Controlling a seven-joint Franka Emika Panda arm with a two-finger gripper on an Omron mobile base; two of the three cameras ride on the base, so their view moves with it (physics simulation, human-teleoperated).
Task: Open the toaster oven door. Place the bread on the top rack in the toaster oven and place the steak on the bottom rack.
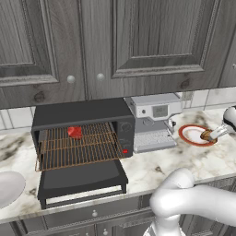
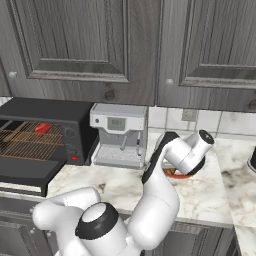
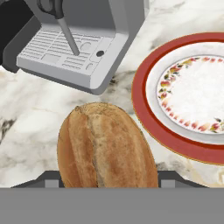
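The bread [image 3: 107, 146] sits nearest the hand camera, pinched between the spread fingers of the gripper [image 1: 211, 134] and lifted beside the red-rimmed plate [image 1: 186, 134]. The toaster oven [image 1: 83, 131] lies well to the left, door [image 1: 83, 177] down; the steak [image 1: 74, 132] rests inside on a rack, though which one is unclear.

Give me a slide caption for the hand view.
Crusty bread between the jaws, above the marble counter, with a red-rimmed plate and coffee machine beyond.
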